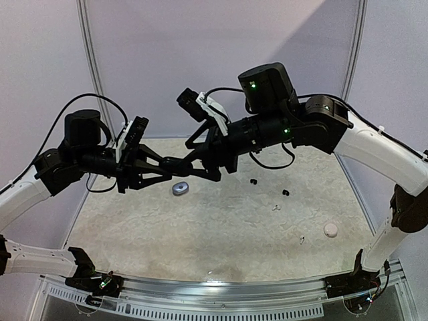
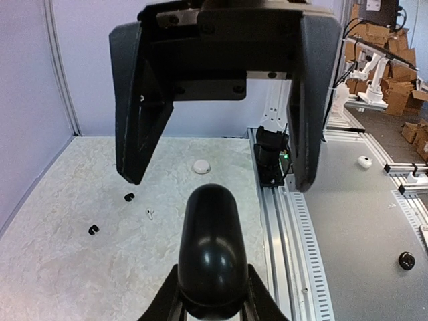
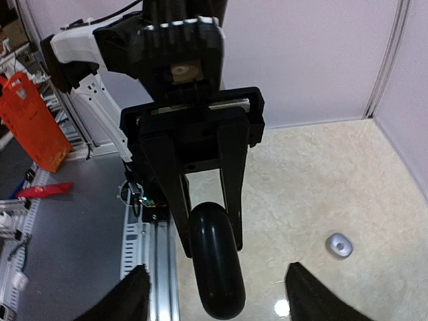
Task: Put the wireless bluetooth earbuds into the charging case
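The mottled beige stone-look desk [image 1: 200, 241] fills the floor of a pale-walled booth. Above its far half the white-and-black left arm [image 1: 27, 194] and right arm [image 1: 381, 150] reach in from either side and meet in mid-air. The left hand [image 2: 212, 294] is pressed tight on one end of a glossy black pebble-shaped charging case [image 2: 210, 254] and holds it clear of the desk, with the free end pointing at the other arm. The right hand [image 3: 221, 294] is spread wide. In its own wrist view the rounded free end of the case sits in the gap between its fingers [image 3: 134, 297], touching neither. On the desk almost directly below the two hands lies a silvery grey oval case [image 1: 180, 188] with a darker spot at its centre. A white round case [image 1: 330, 230] rests well away from it, near the desk's right edge. The earbuds are all down on the surface, none in a case or a hand. A tiny black earbud [image 1: 253, 180] lies right of centre, and a second black earbud [image 1: 286, 192] is a little nearer and further right. A white earbud [image 1: 275, 207] lies just in front of that second one. The three are scattered between the grey case and the white one, each apart from the others. A pale speck closer to the white case is too small to identify.
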`<state>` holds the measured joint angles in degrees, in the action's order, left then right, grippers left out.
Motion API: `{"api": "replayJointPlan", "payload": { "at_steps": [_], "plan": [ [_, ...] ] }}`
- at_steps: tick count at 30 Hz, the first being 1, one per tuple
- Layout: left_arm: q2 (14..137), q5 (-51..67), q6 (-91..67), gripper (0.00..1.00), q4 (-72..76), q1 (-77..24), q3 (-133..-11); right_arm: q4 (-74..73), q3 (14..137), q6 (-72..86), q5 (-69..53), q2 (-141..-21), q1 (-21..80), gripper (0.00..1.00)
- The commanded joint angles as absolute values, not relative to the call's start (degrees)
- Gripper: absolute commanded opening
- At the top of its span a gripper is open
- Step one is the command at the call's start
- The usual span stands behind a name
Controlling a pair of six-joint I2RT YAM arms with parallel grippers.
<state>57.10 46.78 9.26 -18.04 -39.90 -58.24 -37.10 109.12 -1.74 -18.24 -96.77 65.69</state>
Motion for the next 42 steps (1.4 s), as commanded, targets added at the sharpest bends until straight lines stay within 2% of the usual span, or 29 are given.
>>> {"api": "replayJointPlan", "payload": {
  "at_steps": [1,4,8,13,18,19,21,22,26,31,42],
  "plan": [
    [56.45,47.68,10.14,0.00,-17.00,-39.84,-58.80,-40.29,110.90,-3.56,-20.26,-99.22,65.92,0.57],
    [56.49,48.01,9.44,0.00,-15.83,-39.75,-58.65,-40.81,110.83,-3.69,-21.66,-99.56,65.84,0.43],
    [56.51,48.26,7.87,0.00,-13.37,-39.73,-57.96,-41.17,110.79,-3.78,-21.78,-99.84,65.82,0.32],
    [56.22,48.31,4.44,0.00,-11.33,-39.73,-56.31,-39.82,110.92,-3.53,-22.23,-99.59,65.75,0.11],
    [55.54,48.23,-1.04,0.00,-6.15,-39.73,-53.39,-39.09,111.16,-3.08,-22.61,-98.67,65.81,0.00],
    [55.24,47.64,-3.14,0.06,-4.08,-39.73,-52.37,-39.50,111.51,-3.08,-22.36,-98.65,65.82,0.00],
    [54.50,45.81,-7.78,0.40,3.01,-39.73,-49.38,-40.80,112.47,-3.08,-21.31,-98.70,65.78,0.00],
    [54.07,44.45,-10.77,0.49,7.18,-39.66,-47.47,-41.59,112.85,-3.20,-20.79,-98.69,65.78,0.00],
    [53.03,39.47,-15.98,0.45,15.38,-39.73,-43.49,-44.63,113.91,-3.26,-20.25,-98.53,65.79,0.00],
    [52.97,40.90,-14.34,0.43,17.11,-39.88,-43.82,-47.69,115.73,-3.55,-20.74,-98.93,65.74,0.00],
    [52.60,46.41,-12.91,0.54,18.19,-40.61,-43.66,-57.18,125.42,-5.59,-17.00,-103.29,65.79,0.00]
  ]
}}
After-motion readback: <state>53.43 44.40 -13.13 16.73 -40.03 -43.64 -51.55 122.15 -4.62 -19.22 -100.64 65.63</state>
